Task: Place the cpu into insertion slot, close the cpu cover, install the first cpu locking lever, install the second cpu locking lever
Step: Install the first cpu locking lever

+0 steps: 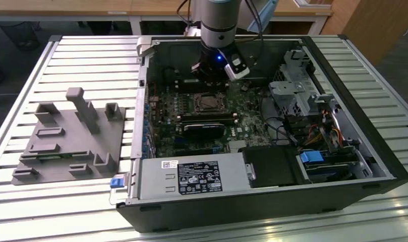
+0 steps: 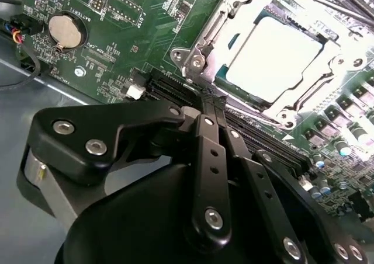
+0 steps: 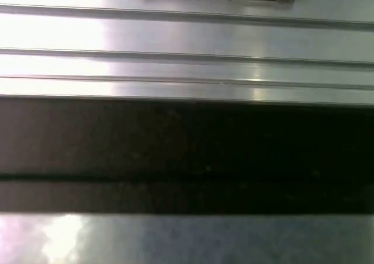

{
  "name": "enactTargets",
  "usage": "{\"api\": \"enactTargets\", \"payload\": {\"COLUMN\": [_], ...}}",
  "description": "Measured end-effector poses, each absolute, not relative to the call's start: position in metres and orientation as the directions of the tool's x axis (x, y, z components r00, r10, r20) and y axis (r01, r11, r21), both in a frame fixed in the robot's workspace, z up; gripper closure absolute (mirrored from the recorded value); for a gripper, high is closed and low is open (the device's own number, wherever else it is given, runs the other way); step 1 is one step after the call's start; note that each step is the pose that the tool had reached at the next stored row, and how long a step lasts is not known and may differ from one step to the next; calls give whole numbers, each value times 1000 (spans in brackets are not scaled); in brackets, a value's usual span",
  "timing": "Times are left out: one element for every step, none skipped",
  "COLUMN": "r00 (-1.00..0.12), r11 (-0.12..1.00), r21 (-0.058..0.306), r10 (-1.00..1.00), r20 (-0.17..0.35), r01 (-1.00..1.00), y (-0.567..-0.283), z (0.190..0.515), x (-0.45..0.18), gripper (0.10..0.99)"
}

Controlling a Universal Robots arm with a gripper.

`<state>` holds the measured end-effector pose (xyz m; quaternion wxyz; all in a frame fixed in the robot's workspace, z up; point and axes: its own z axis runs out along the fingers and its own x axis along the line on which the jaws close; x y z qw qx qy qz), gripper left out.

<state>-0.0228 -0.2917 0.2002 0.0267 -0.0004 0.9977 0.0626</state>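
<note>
Chip first: the cpu (image 2: 273,58) lies flat in its socket on the green motherboard (image 2: 117,36), its pale metal top glaring under the light in the second wrist view. Around it sits the cpu cover (image 2: 205,39), a thin silvery frame that looks folded down over the chip's edges, though whether it is fully latched I cannot tell. In the exterior view the socket (image 1: 207,103) shows as a small square near the middle of the board, inside the open computer case (image 1: 365,146).

As a judgement, the chip is light, stiff and fragile, with a slick top; it would be held by its 2 opposite edges, never pressed on its underside. The frame is thin springy metal, best pushed at its free edge.

The gripper (image 2: 205,103) hangs just beside the socket, close above the board, with its black fingers (image 2: 211,153) drawn together and nothing between them. In the exterior view the arm (image 1: 217,22) comes down from above the case's far side. A grey fixture block (image 1: 72,138) rests on the slatted table (image 1: 28,212), well apart, toward the exterior view's left.
</note>
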Motion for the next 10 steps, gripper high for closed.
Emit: {"api": "enactTargets", "payload": {"r00": [-999, -999, -999, -999, -999, -999, -999, -999, -999, -999], "r11": [992, 992, 992, 992, 992, 992, 992, 992, 992, 993], "r21": [125, 124, 123, 122, 122, 122, 122, 122, 122, 122], "r10": [3, 3, 3, 3, 3, 3, 3, 3, 3, 2], "r20": [-54, -54, -53, -53, -53, -53, -53, -53, -53, -53], "r01": [-4, -4, -4, -4, -4, -4, -4, -4, -4, -4], "y": [-292, -292, -292, -292, -292, -292, -292, -292, -292, -292], "z": [199, 199, 199, 199, 199, 199, 199, 199, 199, 199], "x": [-22, -22, -22, -22, -22, -22, -22, -22, -22, -22], "gripper": [961, 961, 961, 961, 961, 961, 961, 961, 961, 961]}}
